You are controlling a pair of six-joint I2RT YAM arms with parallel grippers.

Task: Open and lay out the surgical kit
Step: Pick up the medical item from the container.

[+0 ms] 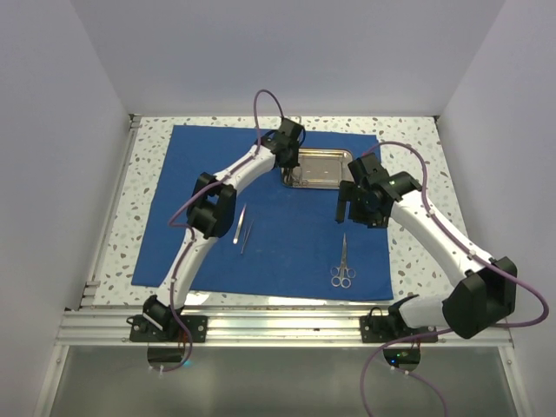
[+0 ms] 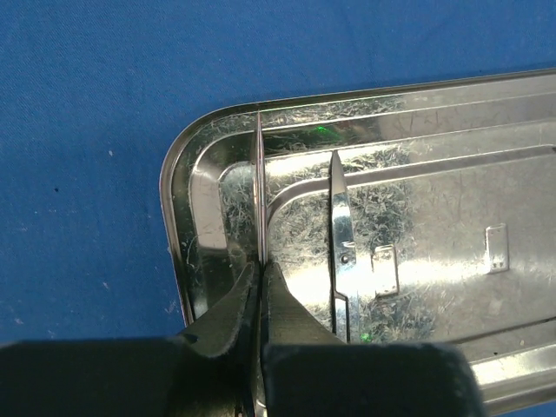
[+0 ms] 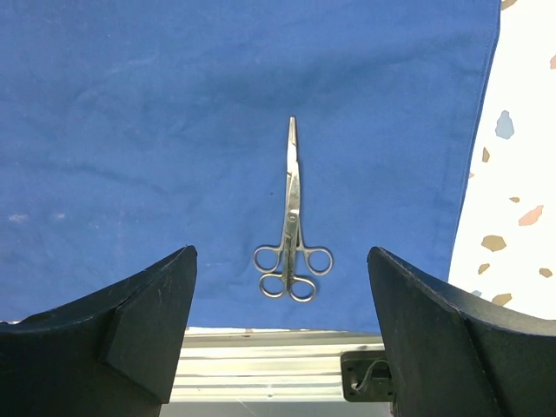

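The left gripper [image 2: 260, 271] has its fingers pressed together on a thin silver tool [image 2: 259, 187]. We see the tool from its edge. It points straight away from the fingers, over the left corner of the steel tray [image 2: 186, 261]. Just beside it a second pointed silver piece [image 2: 339, 228] with a tiny screw shows in the tray. I cannot tell what it is.

The right gripper [image 3: 280, 254] has its fingers wide apart and holds nothing. It hangs over the ring-handled forceps [image 3: 293, 204]. Their tips point to the far side and their rings to the near edge. Four rings show, so it looks like two pairs, one on the other.

Two tweezers [image 1: 242, 228] lie side by side further left, running near to far. There is one tray, its long side going left to right. All lie on one blue cloth [image 1: 287, 248], spread flat on the speckled table [image 1: 408, 261].
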